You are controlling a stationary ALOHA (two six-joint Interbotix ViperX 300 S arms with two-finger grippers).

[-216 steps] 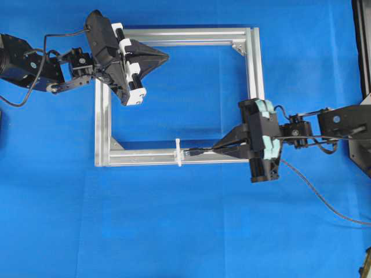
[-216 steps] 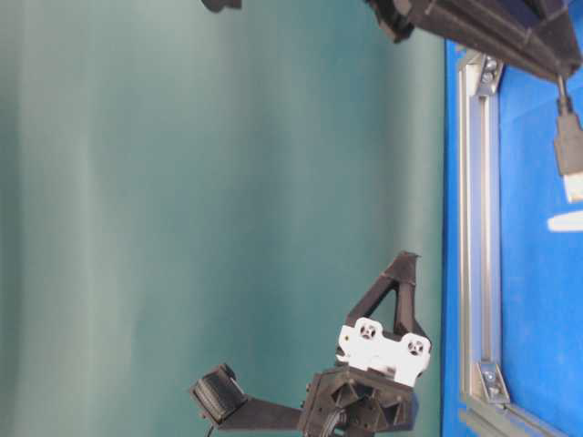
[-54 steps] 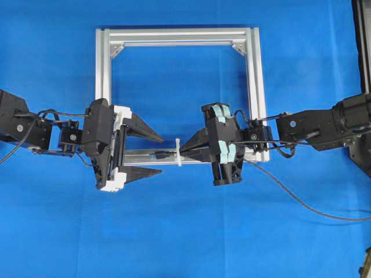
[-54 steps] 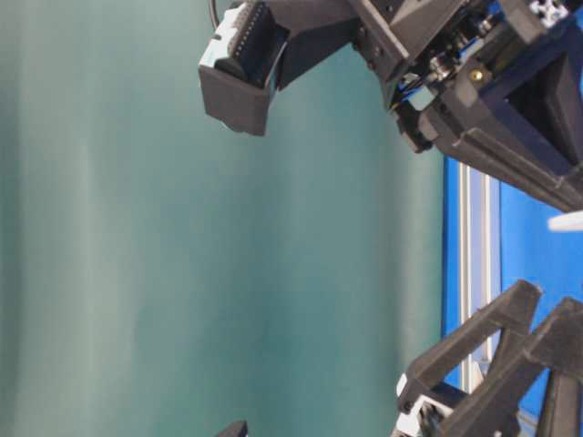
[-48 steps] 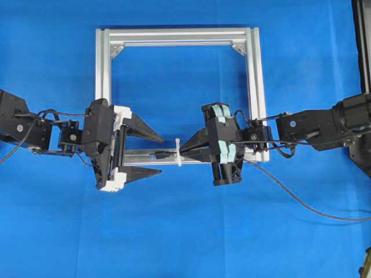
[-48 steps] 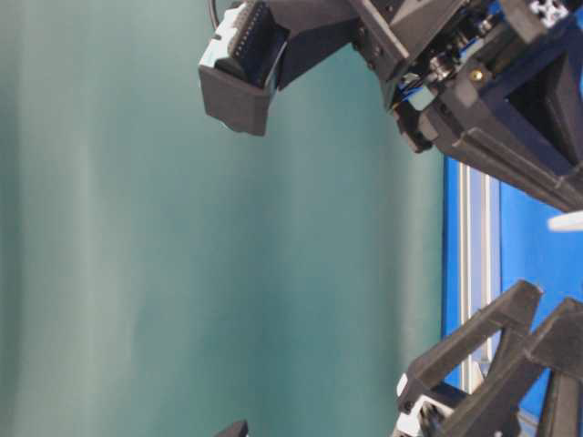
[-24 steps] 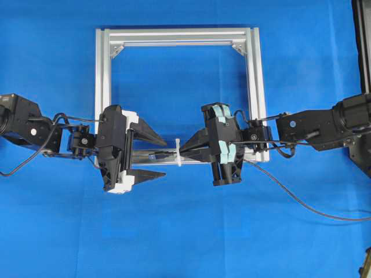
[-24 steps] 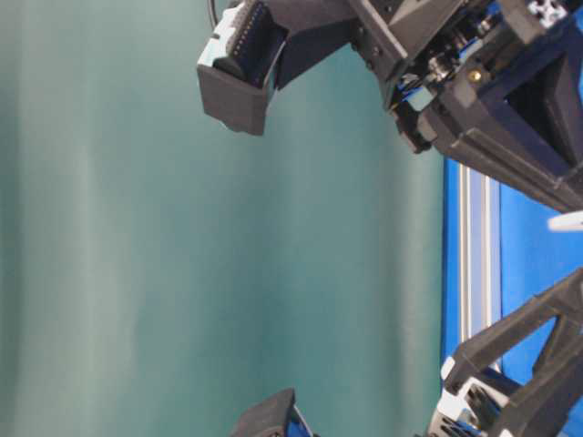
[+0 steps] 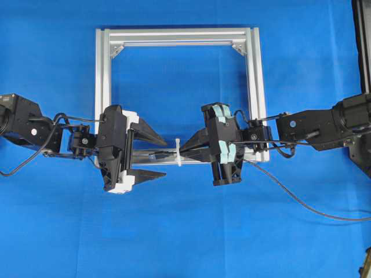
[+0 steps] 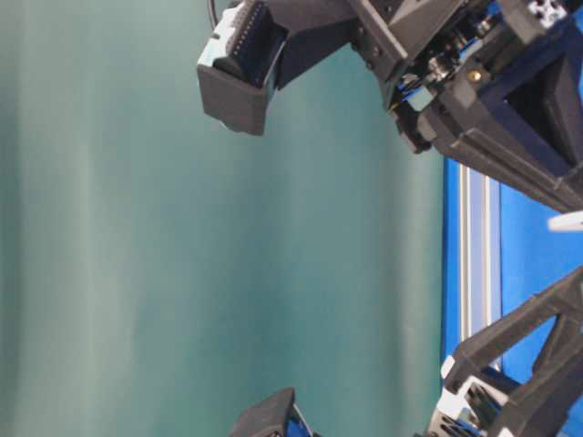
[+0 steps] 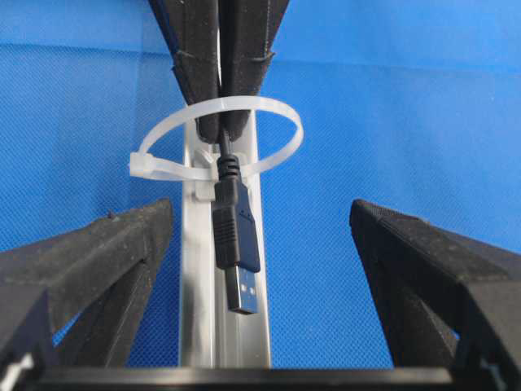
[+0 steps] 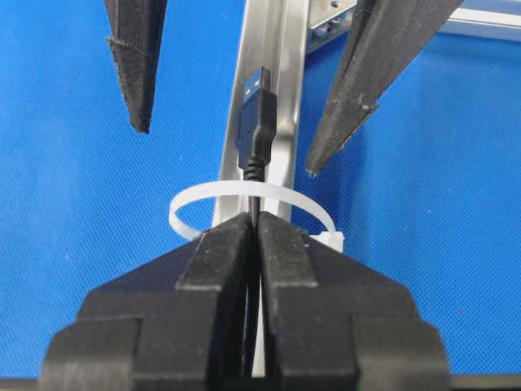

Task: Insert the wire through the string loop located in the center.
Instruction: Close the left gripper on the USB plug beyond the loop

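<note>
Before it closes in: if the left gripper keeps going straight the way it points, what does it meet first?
Probably the wire's plug, lying between the open left gripper's fingers; beyond it the loop.

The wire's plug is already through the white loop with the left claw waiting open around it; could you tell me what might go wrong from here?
1. The left claw is open, with its fingers on either side of the plug. If it shuts off-centre, it may knock the plug aside rather than grip it.
2. Only the right claw holds the wire. Releasing early could let it slide back out of the loop.
3. A hard pull might bend the thin loop.
</note>
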